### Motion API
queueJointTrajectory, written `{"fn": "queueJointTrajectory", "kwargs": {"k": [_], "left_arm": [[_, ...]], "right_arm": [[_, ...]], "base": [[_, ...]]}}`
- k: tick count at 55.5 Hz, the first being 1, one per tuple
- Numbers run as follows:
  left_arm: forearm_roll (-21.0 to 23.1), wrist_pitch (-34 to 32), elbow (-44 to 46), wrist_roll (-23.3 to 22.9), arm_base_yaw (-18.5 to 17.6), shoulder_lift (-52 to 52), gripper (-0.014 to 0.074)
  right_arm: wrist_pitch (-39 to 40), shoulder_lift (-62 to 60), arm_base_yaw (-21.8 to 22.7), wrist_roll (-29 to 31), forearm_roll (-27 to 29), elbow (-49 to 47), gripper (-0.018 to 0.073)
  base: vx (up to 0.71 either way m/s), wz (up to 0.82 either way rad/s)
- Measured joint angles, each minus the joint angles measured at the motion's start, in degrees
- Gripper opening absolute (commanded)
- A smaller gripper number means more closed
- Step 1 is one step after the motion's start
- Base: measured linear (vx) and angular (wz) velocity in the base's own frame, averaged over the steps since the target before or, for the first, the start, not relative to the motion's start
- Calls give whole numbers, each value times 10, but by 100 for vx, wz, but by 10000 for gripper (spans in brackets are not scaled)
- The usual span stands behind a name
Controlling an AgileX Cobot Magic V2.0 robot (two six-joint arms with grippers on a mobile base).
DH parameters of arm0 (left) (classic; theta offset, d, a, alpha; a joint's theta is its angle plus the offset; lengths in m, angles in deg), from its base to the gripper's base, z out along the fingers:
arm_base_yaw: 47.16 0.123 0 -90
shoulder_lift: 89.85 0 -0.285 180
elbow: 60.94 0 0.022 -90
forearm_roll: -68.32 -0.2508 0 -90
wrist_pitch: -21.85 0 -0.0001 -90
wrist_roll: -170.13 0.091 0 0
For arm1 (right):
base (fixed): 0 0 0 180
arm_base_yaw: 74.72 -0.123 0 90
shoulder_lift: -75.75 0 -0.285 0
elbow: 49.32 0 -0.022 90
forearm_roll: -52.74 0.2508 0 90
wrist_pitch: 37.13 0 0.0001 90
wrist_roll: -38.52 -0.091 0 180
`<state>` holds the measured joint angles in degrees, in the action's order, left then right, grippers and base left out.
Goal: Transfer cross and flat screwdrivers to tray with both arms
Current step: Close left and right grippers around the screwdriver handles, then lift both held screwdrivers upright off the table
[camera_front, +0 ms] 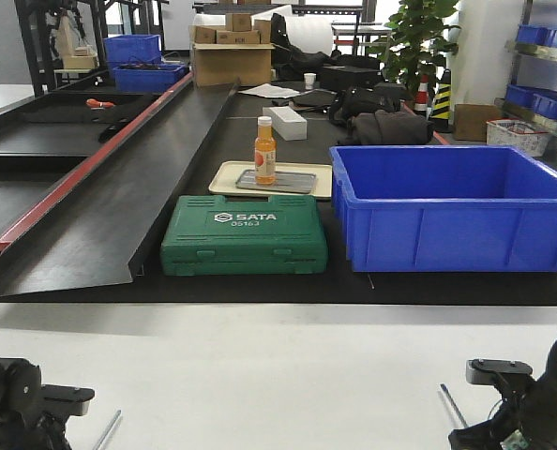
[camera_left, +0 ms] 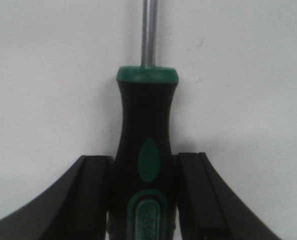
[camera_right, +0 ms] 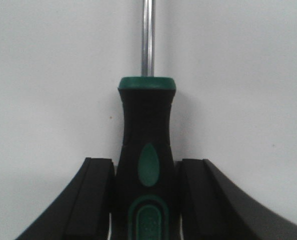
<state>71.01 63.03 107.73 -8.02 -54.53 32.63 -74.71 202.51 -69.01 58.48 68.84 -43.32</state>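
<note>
Presently, left claw [camera_left: 142, 161] clamped: black fingers [camera_left: 91, 200] closed against both sides of the left screwdriver [camera_left: 144, 145] handle. Handle black with green collar and green inlays; steel shaft [camera_left: 148, 30] running straight out from the claw, tip outside the wrist view. White counter [camera_left: 48, 75] behind the tool; contact with that surface not determinable.

Right claw [camera_right: 144, 161]: same condition, fingers tight on the handle of the right screwdriver [camera_right: 147, 145]. Identical black-and-green pattern, shaft straight ahead, tip cut off by the frame edge. Cross or flat tip: not determinable for either tool.

Reference landmark: green tool case [camera_front: 244, 234], lid shut, flat on the black mat [camera_front: 260, 286].

- Left claw: well short of the case, on its near side and to its left, low over the white counter.
- Right claw: near side of the case, off to its right, likewise low over the counter.
- Grey metal tray [camera_front: 297, 181]: directly behind the case, on its far side, seated on a larger beige tray [camera_front: 224, 174].
- Orange bottle [camera_front: 264, 150]: upright on the grey metal tray, behind the case.
- Blue bin [camera_front: 447, 211]: just beside the case, on its right.
- Both screwdrivers: well apart from the grey metal tray, with the case between.
</note>
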Motion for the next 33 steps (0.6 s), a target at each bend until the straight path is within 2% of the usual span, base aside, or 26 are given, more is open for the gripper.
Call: {"fn": "queueJointTrajectory", "kwargs": {"k": [13, 22, 33], "left_arm": [[-10, -4, -11, 0, 1, -69, -2], [-10, -14, -11, 0, 1, -174, -2], [-10, -19, -14, 0, 1, -310, -2]], "right_arm": [[-44, -44, 0, -2, 10, 14, -8], [-47, -137, 0, 1, 33, 14, -8], [-60, -291, 0, 39, 79, 17, -8]], "base": [[0, 0], [0, 0], [0, 0]]}}
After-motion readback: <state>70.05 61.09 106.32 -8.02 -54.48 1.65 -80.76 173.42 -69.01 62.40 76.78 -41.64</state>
